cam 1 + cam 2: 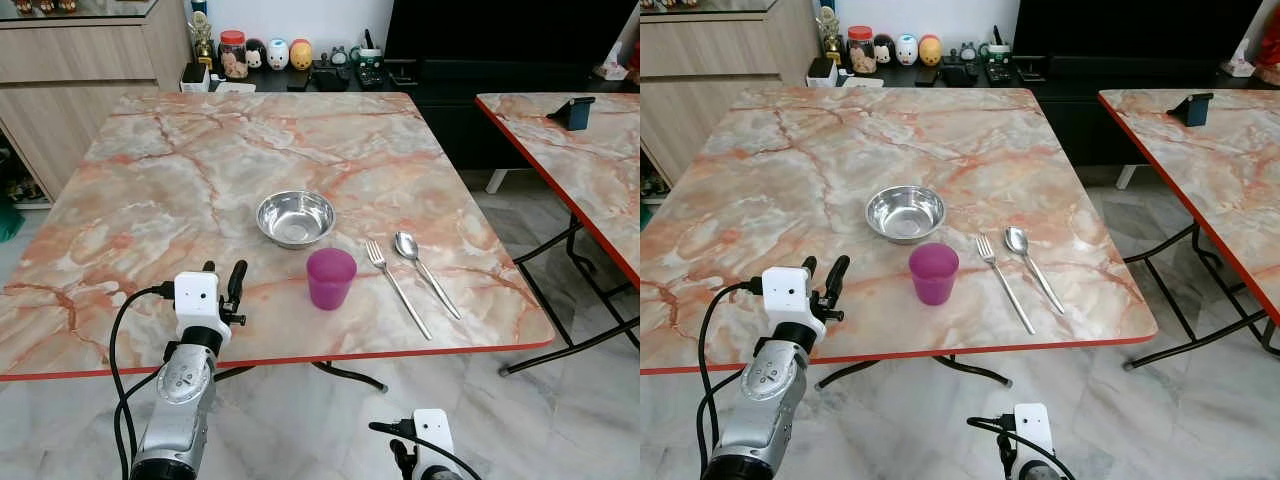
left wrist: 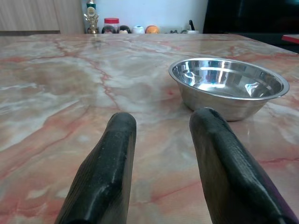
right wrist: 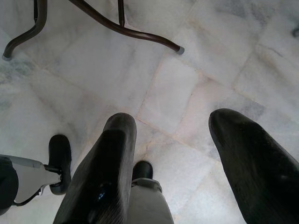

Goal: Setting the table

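Note:
On the marble-patterned table a steel bowl stands near the middle, empty. A purple cup stands upright just in front of it. To the cup's right a fork and a spoon lie side by side. My left gripper is open, low over the table's front edge, to the left of the cup. In the left wrist view the left gripper points past the left side of the bowl. My right gripper hangs open below the table edge, facing the floor.
A second marble table stands to the right with a blue object on it; a gap of tiled floor lies between them. Jars and figurines line a dark sideboard behind. A wooden cabinet is at far left. Table legs cross the floor.

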